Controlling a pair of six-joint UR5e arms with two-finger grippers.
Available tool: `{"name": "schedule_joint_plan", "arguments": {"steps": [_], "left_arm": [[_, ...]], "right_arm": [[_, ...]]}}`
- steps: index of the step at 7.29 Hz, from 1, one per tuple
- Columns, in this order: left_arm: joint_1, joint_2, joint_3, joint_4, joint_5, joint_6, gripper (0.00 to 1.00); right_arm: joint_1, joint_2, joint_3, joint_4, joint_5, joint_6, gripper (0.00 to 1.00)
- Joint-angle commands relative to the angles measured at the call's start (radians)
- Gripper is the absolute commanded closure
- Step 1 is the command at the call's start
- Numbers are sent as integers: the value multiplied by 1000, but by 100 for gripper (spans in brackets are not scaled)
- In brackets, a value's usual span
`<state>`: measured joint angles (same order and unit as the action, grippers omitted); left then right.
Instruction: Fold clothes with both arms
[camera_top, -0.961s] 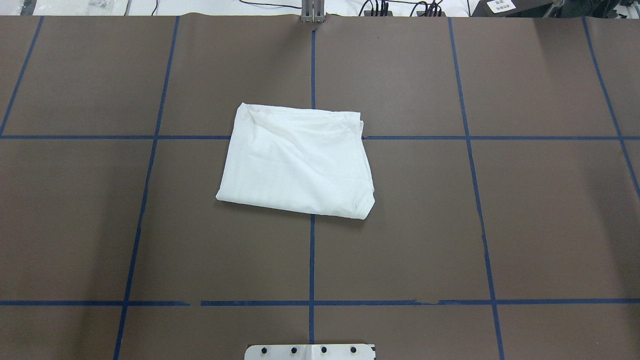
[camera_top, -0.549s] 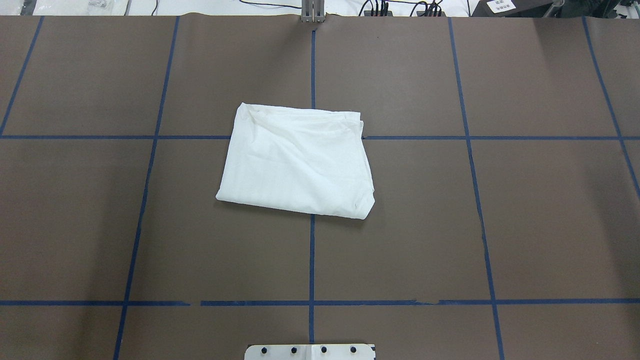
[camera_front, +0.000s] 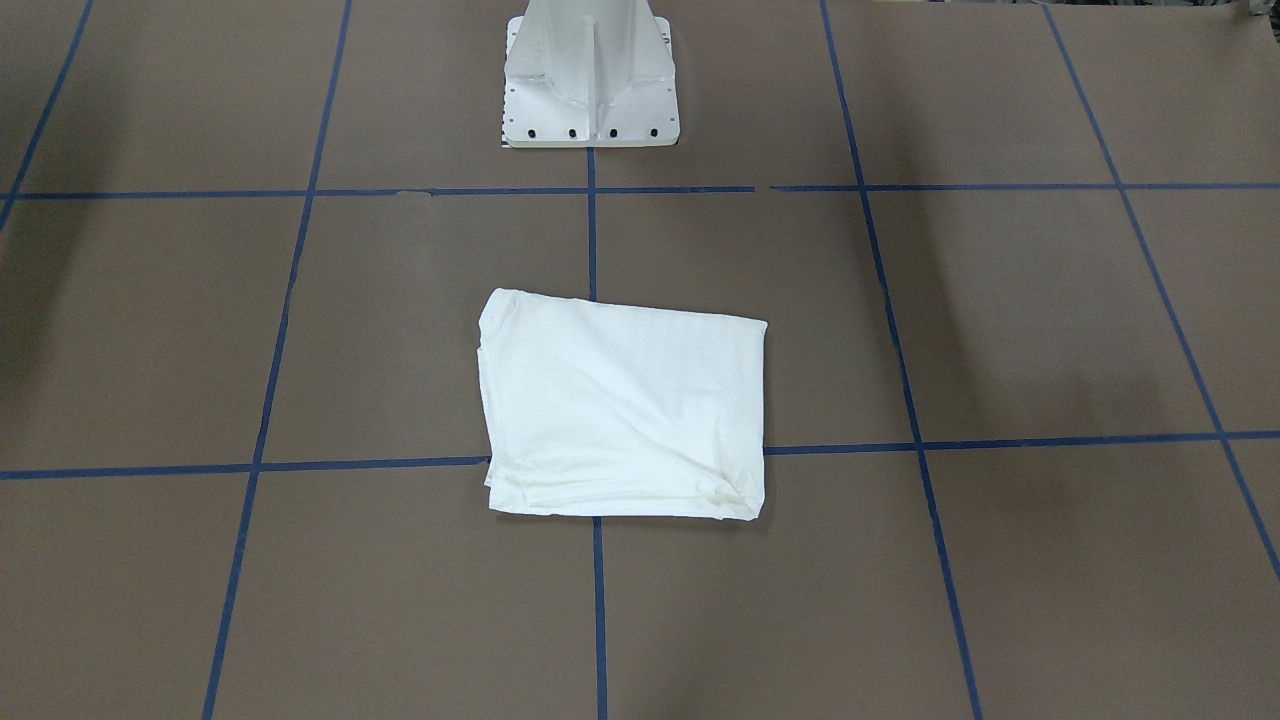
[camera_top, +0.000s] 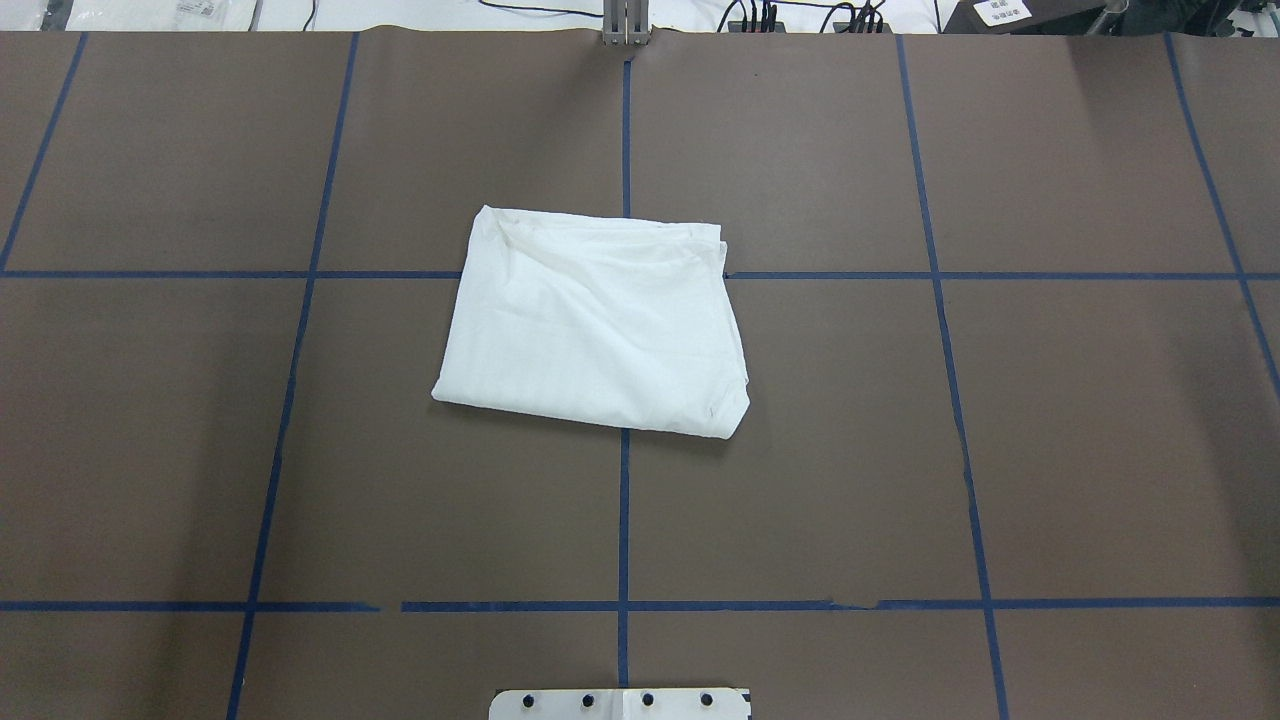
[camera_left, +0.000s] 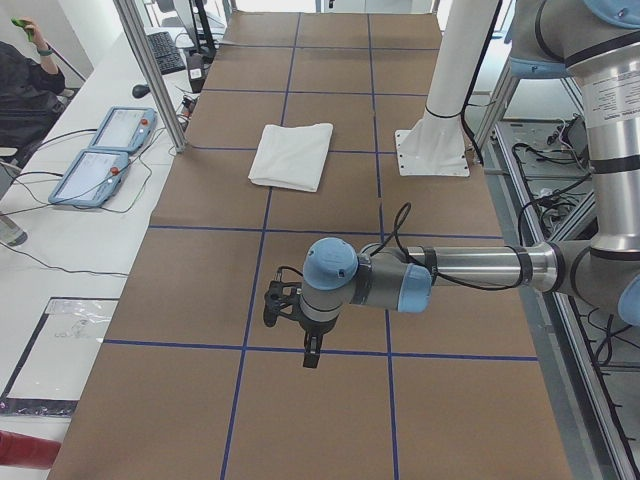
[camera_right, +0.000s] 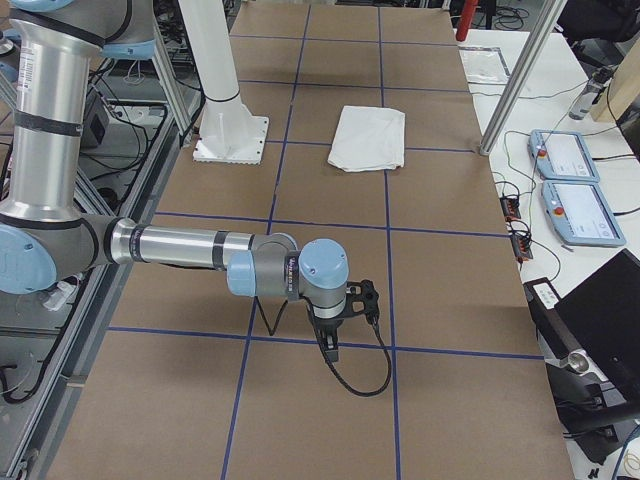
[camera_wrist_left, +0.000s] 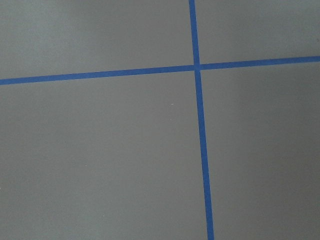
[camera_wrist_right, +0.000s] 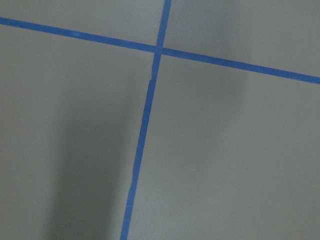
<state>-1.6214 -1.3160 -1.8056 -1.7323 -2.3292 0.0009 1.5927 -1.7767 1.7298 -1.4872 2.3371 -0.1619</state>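
The white shirt lies folded into a compact rectangle at the middle of the brown table; it also shows in the front view and in the side views. Its text block and collar are hidden. No arm touches it. My left gripper hangs above the table far from the shirt, towards the table's left end. My right gripper hangs likewise towards the right end. I cannot tell whether either is open or shut. Both wrist views show only bare table and blue tape lines.
The white pedestal base stands at the robot's side of the table, also in the overhead view. Teach pendants and metal frame posts stand along the operators' side. A laptop sits beside the table.
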Motion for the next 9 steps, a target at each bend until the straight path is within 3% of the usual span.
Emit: {"name": "schedule_joint_plan", "arguments": {"steps": [1, 9], "left_arm": [[0, 4, 0, 2, 1, -2, 0], [0, 17, 5, 5, 2, 1, 0]], "right_arm": [[0, 0, -16, 4, 39, -7, 0], [0, 0, -6, 2, 42, -4, 0]]}}
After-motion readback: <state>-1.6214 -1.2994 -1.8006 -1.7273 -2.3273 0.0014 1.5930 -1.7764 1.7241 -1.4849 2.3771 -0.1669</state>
